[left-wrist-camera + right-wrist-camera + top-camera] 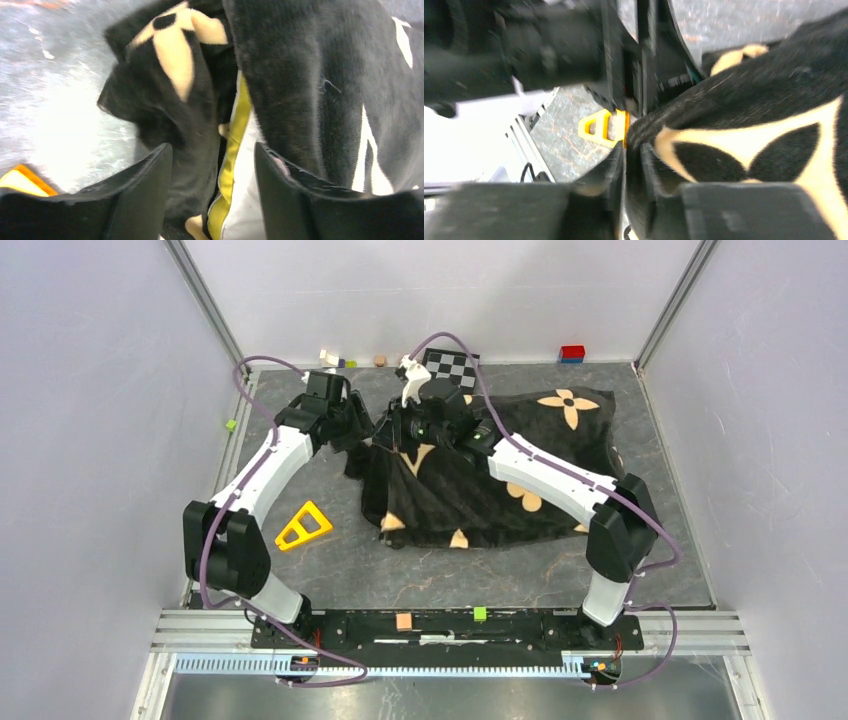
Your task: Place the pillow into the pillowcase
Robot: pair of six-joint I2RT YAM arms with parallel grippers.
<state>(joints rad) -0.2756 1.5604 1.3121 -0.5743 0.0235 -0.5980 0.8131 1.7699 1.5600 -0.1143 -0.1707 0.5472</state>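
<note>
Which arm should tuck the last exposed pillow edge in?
Left, probably: left gripper is open astride the pillow, its yellow edge exposed at the pillowcase mouth; the right gripper looks pinched on fabric.

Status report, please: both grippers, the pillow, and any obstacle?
Left gripper open over yellow edge of pillow. Right gripper nearly closed at pillowcase edge, grip unclear. Pillow almost all covered. Yellow triangle lies apart, nothing blocking.

A robotics lab cell: plain white walls, aluminium rail, checkered board.

Yellow triangle beside pillowcase
</note>
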